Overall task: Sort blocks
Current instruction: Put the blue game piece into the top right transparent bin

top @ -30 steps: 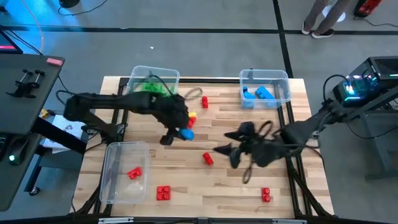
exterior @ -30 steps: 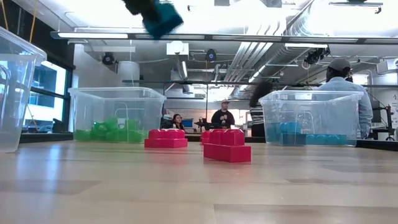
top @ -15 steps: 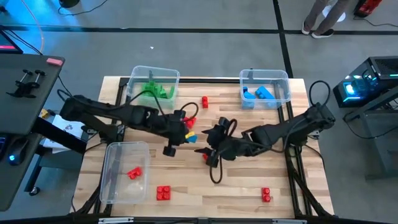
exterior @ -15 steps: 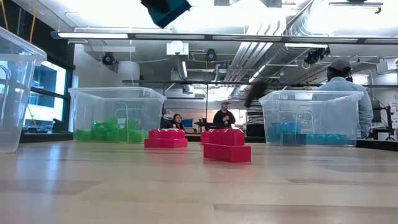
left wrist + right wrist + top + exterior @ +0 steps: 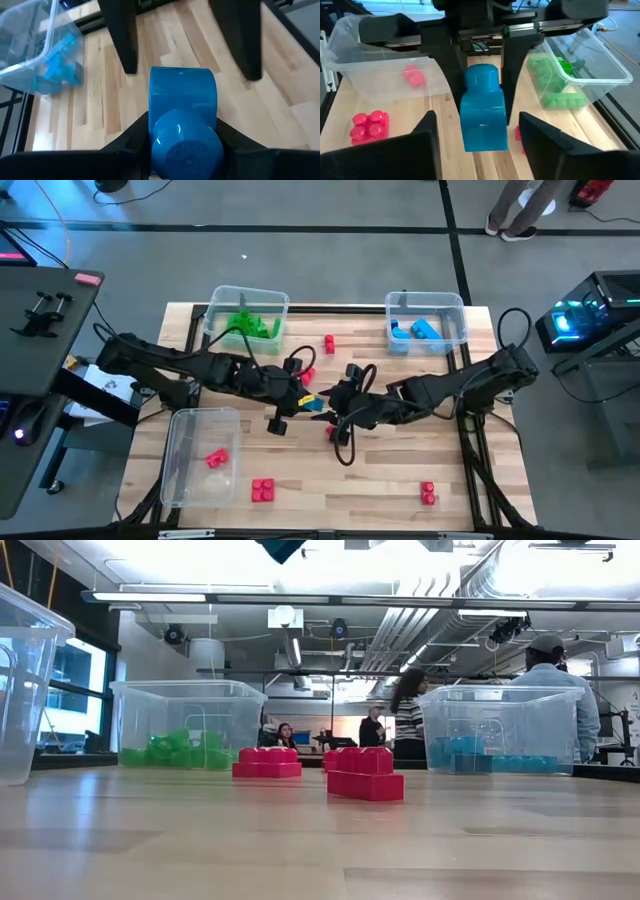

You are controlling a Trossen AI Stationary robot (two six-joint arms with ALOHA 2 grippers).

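A blue block (image 5: 182, 120) hangs above the middle of the table, pinched in the left gripper (image 5: 303, 397). The right gripper (image 5: 330, 408) faces it, fingers (image 5: 547, 142) spread to either side of the block without touching. One clear bin (image 5: 218, 305) holds green blocks (image 5: 250, 325), another (image 5: 455, 310) blue blocks (image 5: 420, 330), a third (image 5: 180, 470) one red block (image 5: 214, 458). Red blocks (image 5: 262, 490) lie loose on the wood.

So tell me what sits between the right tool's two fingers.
The blue block, held up by the left tool, sits between the right tool fingers, with gaps on both sides. The right wrist view shows it.
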